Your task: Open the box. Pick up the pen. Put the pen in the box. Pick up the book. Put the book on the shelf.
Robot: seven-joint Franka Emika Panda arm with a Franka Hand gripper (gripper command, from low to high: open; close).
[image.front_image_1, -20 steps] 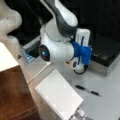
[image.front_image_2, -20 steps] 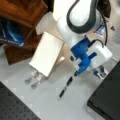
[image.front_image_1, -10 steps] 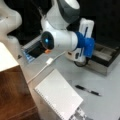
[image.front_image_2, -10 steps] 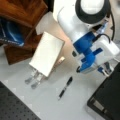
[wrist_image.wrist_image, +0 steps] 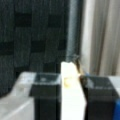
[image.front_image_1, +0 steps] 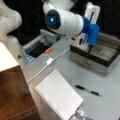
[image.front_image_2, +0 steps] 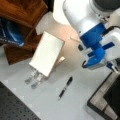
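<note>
One arm at work, its gripper raised well above the box in a front view; in a front view from above, the gripper hangs just off the box corner. Wrist view: two dark fingers clamped on a white tab-like piece, presumably the box latch, so the jaws are shut on it. Box looks open already; beige compartments show inside.

Pen lies untouched on the grey table, between box and book; seen again at pen. Book flat, spiral edge toward a front view's bottom; book sits just beside the shelf. Shelf at a front view's left.

Risks, as I judge them: a grip held on the tab could drag or tip the box; white cable and small orange object lie near the arm's sweep.
</note>
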